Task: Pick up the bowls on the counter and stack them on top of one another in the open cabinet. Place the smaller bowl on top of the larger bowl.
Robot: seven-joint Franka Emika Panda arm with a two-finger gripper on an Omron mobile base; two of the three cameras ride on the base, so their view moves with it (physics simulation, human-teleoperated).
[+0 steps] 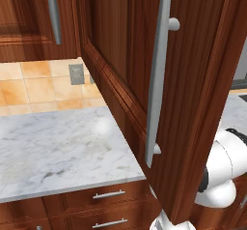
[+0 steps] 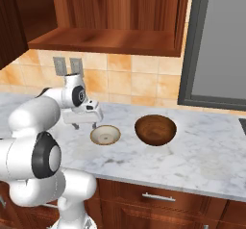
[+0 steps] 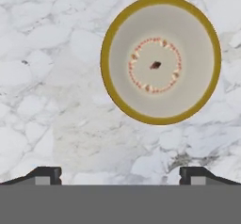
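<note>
**Fingers spread above small bowl; both bowls on bench**

While the arm reaches forward over the bench [image 2: 202,160], the fingers [image 3: 120,175] hang released, their two dark tips set wide apart with nothing between them. In the right base view the gripper [image 2: 94,123] sits just above the bench surface, beside the left edge of the small bowl [image 2: 105,135].

Small bowl: cream inside, mustard-yellow rim, a ring of red dots round a dark centre mark. It stands upright on the marble. In the hand view it [image 3: 160,60] lies ahead of the tips and off to one side, apart from both.

Large bowl [image 2: 155,129]: dark brown wood, upright on the bench, just beside the small bowl on its right, not touching it.

Cabinet [image 2: 115,16]: reddish-brown, mounted on the wall above the bowls; its underside overhangs the tiled backsplash. In the left base view the door [image 1: 193,79] stands swung outward, its long silver bar handle [image 1: 157,79] vertical. Whether anything is on the shelf cannot be told.

Wall: two grey outlets [image 2: 67,66] sit behind the arm. Drawers [image 2: 158,197] with short handles run below the bench.
</note>
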